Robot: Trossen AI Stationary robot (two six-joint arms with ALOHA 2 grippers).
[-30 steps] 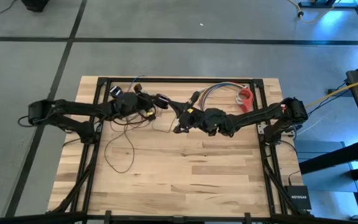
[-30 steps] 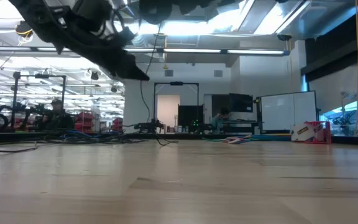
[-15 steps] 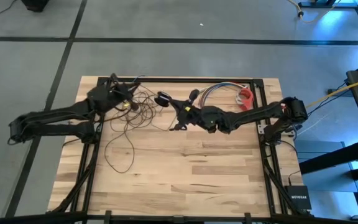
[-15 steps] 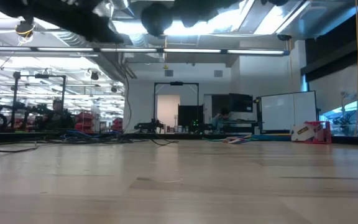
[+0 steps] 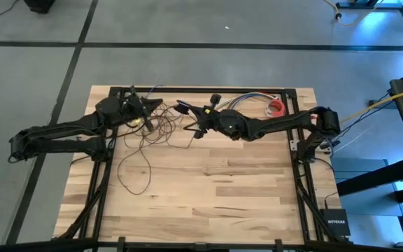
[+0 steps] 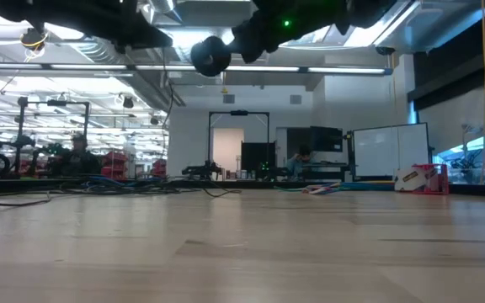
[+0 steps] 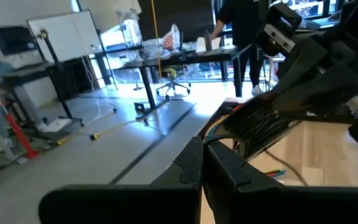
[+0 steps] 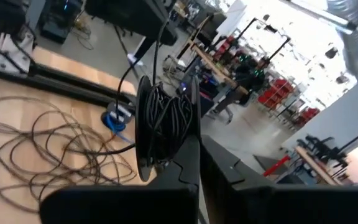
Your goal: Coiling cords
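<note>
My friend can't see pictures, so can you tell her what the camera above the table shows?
Two dark robot arms reach across a wooden table from either side, toward its far edge. Between them a thin dark cord lies in messy loops. The left claw and right claw are both shut near the tangle. Coloured wires lie behind the right arm.

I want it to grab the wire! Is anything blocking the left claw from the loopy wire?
Nothing visible. The cords lie in loose loops on the bare table right beside the left gripper. The right gripper is at their other side.
</note>
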